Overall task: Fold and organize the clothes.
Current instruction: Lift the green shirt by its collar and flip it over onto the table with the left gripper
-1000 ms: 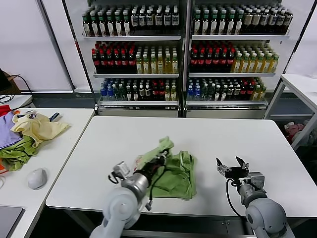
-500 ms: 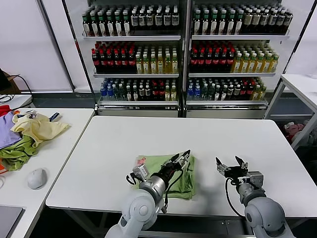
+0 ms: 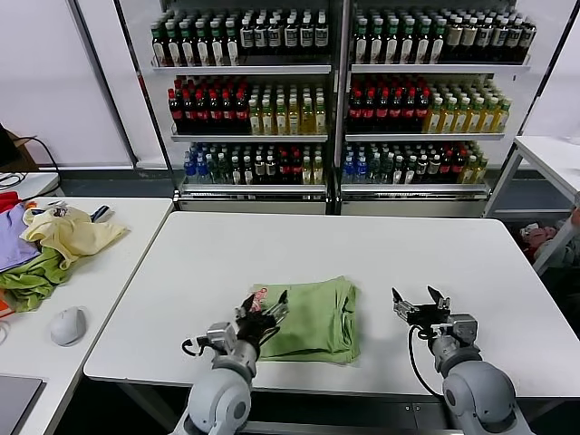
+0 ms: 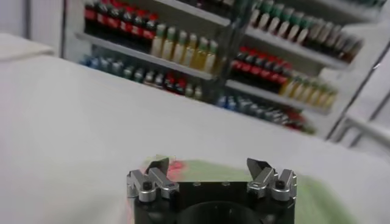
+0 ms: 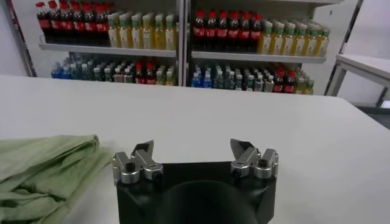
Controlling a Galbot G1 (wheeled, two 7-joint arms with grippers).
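The folded green polo shirt [image 3: 308, 319] lies on the white bench [image 3: 381, 254], lower centre of the frame; the left tool [image 3: 263, 314] stands wide open and empty at its left edge; the right tool [image 3: 417, 306], lower right, is open and empty too.

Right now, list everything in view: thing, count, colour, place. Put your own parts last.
shirt: one, light green with a red-and-white print, folded flat on the near middle of the table
table: one, white, in front of the robot
side table: one, white, to the robot's left
cloth pile: one heap, pale yellow, green and purple, on the side table
mouse: one, grey, near edge of the side table
bottle shelves: two units, many red, yellow, green and dark bottles, behind the table
left hand: open, empty, at the shirt's left edge
right hand: open, empty, over bare table right of the shirt
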